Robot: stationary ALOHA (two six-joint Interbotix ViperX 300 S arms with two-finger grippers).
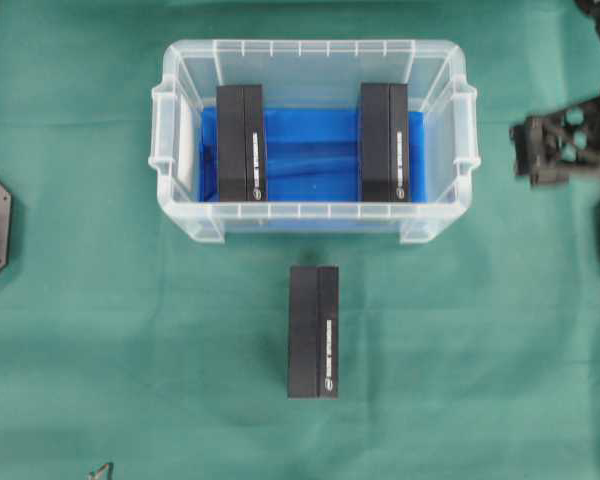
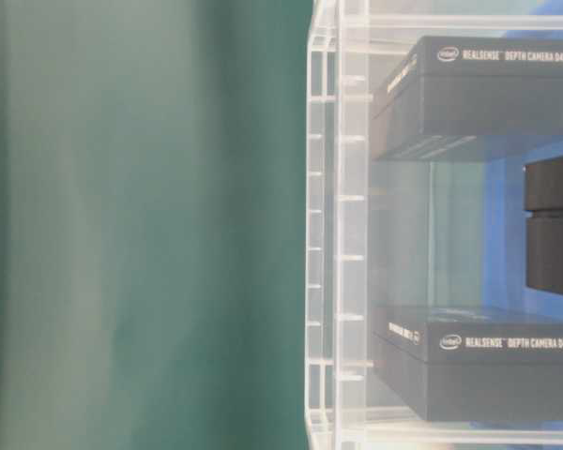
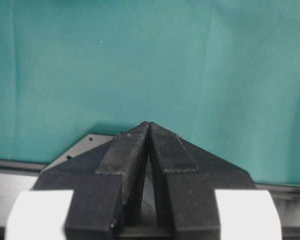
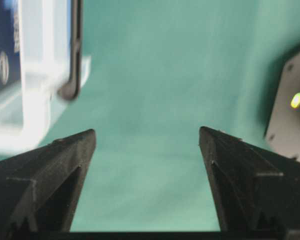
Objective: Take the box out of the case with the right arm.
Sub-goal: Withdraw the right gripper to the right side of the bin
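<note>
Two black boxes, left box (image 1: 241,143) and right box (image 1: 385,142), stood upright on the blue cloth (image 1: 310,155) inside the clear case (image 1: 313,214). Third box (image 1: 313,331) lay outside, just below the case on the green table (image 1: 130,330). Right claw (image 4: 147,145) spread wide, empty, well right of the case. Left claw (image 3: 149,131) pinched closed, empty.

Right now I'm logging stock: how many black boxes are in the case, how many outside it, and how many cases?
Black boxes in the case: 2
Black boxes on the green cloth: 1
Clear cases: 1
Total: 4
</note>
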